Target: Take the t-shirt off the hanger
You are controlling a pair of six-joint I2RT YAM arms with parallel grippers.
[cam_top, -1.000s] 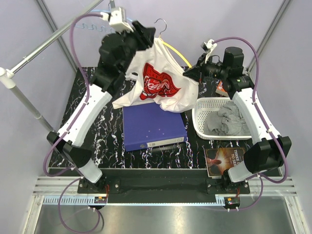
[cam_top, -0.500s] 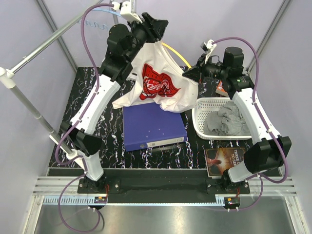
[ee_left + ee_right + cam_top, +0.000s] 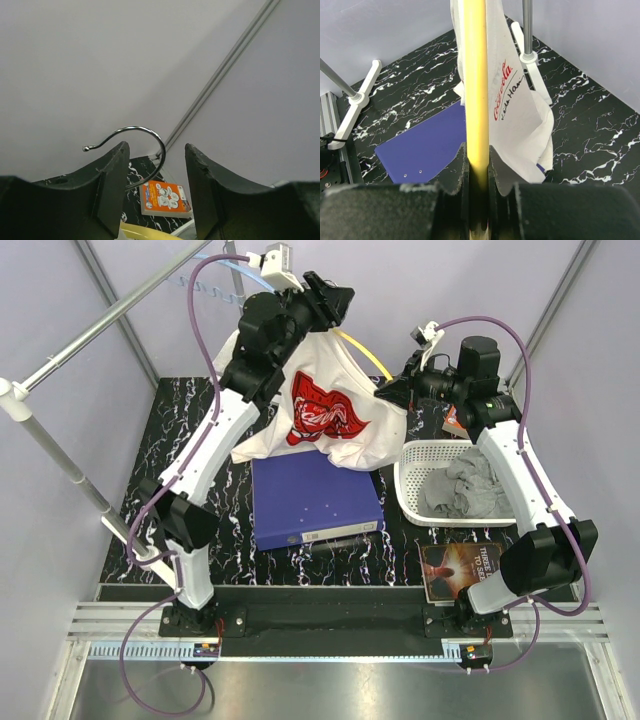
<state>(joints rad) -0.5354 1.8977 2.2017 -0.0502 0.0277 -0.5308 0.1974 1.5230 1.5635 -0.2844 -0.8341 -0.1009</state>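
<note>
Yellow hanger (image 3: 475,75), right hand (image 3: 478,162) pinching it. My spread left hand (image 3: 156,167) is just arriving astride its hook (image 3: 135,128), t-shirt (image 3: 320,415) still on.

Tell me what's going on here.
Two robot arms are passing a white t-shirt on a yellow hanger from the right hand to the left. The right gripper is shut on one arm of the hanger, holding it up above the table. The left gripper is open, up at the hanger's metal hook, which sits between its jaws. The t-shirt is still on; it hangs draped from the hanger.
</note>
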